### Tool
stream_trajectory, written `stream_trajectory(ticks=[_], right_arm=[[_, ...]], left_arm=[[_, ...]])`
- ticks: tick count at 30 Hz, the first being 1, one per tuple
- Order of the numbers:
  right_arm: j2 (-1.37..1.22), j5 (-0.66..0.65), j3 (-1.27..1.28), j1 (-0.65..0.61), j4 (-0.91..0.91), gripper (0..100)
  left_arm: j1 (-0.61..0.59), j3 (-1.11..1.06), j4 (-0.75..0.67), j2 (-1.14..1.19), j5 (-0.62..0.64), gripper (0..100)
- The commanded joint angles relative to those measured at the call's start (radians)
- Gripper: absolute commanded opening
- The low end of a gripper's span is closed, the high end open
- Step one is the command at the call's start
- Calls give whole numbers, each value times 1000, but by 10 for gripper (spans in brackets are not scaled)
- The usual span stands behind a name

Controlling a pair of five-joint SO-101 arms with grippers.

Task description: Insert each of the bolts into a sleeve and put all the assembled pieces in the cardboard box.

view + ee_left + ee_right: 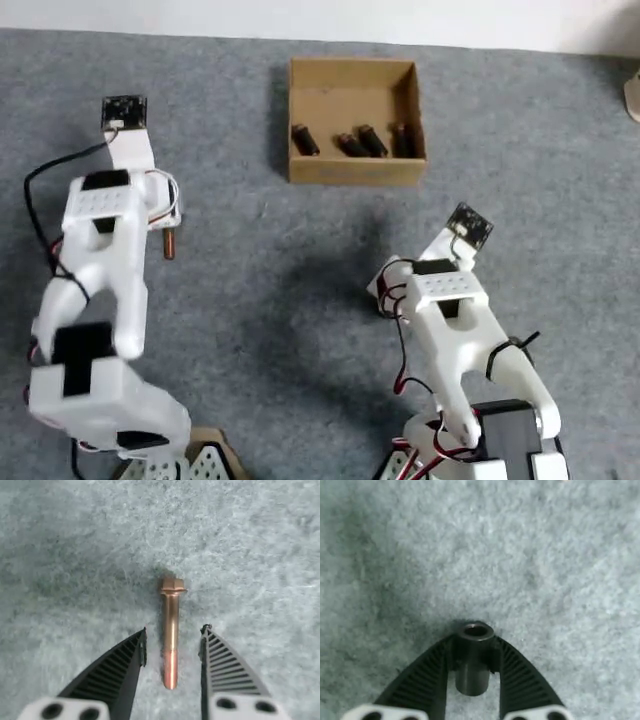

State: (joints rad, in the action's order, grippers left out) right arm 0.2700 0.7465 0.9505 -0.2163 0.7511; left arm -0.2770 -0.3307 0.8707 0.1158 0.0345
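A copper bolt point(170, 630) lies flat on the grey carpet, head pointing away from my left gripper point(173, 634). That gripper is open, with one finger on each side of the shank and a gap to both. From above, the bolt point(169, 243) pokes out beside the left arm point(100, 215). My right gripper point(474, 650) is shut on a black sleeve point(472, 662), whose open bore faces away from the wrist, just above the carpet. The right arm point(447, 290) stands in front of the cardboard box point(352, 171), which holds several dark assembled pieces point(352, 145).
Grey carpet point(270, 280) covers the table between the two arms and up to the box. A pale object point(632, 95) sits at the far right edge. The arm bases point(200, 460) stand at the near edge.
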Motion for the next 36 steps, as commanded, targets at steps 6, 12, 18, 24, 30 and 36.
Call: stream_trajectory(ticks=[6,12,18,24,30,36], right_arm=[[35,2,-5,-15,-10,4],[36,2,-5,-13,-10,4],[44,-57,-5,-12,-10,4],[153,-54,22,-12,8,4],[464,-58,163,-12,12,4],[852,-61,332,-18,12,4]], left_arm=[[-4,194,-2,185,-37,175],[-5,335,5,337,-40,171],[1,414,6,450,-40,162],[1,450,34,501,-41,50],[18,467,86,501,-41,4],[38,466,157,456,-41,5]])
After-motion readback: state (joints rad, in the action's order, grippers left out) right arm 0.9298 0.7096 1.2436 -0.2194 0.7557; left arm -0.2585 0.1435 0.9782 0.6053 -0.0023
